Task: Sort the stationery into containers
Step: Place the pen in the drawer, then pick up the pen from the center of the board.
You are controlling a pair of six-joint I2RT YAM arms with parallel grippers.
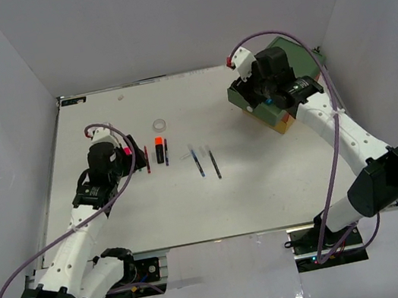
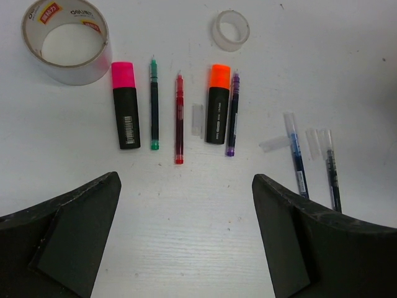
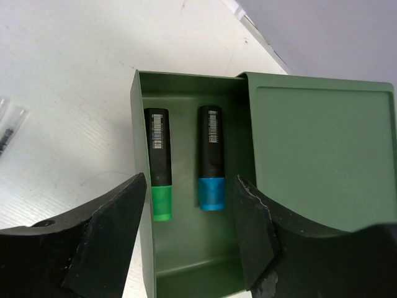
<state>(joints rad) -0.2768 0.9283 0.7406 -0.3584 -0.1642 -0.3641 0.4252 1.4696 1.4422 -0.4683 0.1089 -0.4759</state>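
While my left tool (image 2: pixel 186 180) hangs open, the pink marker (image 2: pixel 126 107) lies ahead. Closing could snag the neighbouring green pen (image 2: pixel 154 105).

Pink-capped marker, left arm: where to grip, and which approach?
Grip the black barrel of the pink-capped marker mid-length, coming straight down with the left tool closing across its width. It lies flat on the table, and the green pen lies parallel close beside it, so one finger probably has to drop into that narrow gap.
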